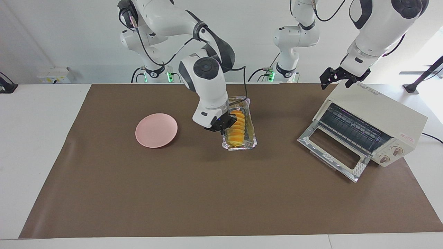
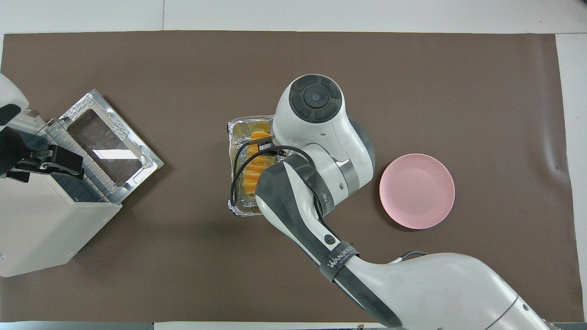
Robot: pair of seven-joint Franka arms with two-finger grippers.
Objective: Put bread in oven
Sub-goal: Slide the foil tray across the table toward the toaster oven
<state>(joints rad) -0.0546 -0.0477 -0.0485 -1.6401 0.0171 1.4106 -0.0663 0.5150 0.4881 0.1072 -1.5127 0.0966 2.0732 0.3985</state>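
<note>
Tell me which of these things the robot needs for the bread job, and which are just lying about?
Needed:
- bread, in the foil tray
- oven, door open
- right gripper, shut on the foil tray, carrying it
- left gripper, open, waiting over the oven

Lying about:
- pink plate
- brown table cover

A round pink plate point(image 1: 156, 130) lies flat on the brown mat point(image 1: 207, 193) that covers most of the white counter point(image 1: 38, 114). A crinkled silver foil tray point(image 1: 250, 143) (one edge partly hidden) sits near the mat's middle, well apart from the plate.
</note>
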